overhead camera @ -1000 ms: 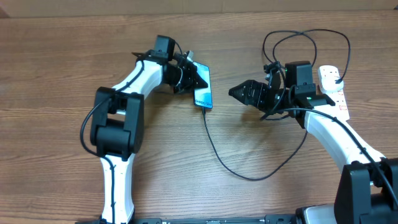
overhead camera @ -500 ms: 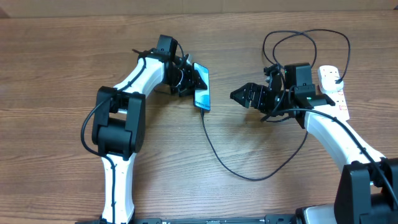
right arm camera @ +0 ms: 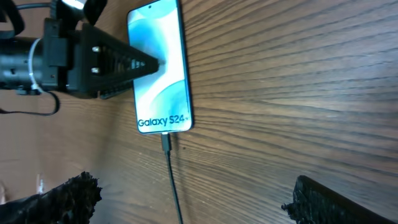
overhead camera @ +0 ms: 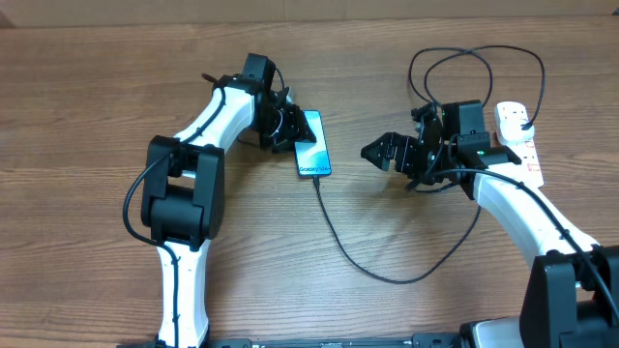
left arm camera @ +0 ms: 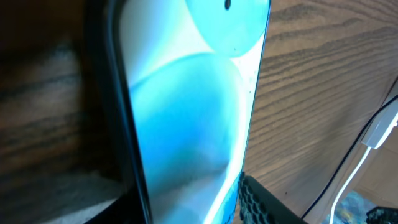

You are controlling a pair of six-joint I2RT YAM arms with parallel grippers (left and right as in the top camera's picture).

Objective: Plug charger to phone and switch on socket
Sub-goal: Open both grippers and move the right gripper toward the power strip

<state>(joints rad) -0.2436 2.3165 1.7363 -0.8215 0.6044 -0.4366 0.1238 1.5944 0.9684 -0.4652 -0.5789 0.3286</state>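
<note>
Toward the far edge's middle, the phone (overhead camera: pixel 313 147) lies flat, the charger (overhead camera: pixel 338 242) seemingly plugged into its near end. Whether the left gripper (overhead camera: pixel 290 130) pinches it, I cannot tell. The right gripper (overhead camera: pixel 372 153), spread and empty, should next press a switch on the power strip (overhead camera: pixel 511 116) by the right edge.

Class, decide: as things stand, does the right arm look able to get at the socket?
Probably yes: the right gripper is open and empty, and the socket lies beside its wrist. But it faces away and must swing back.
</note>
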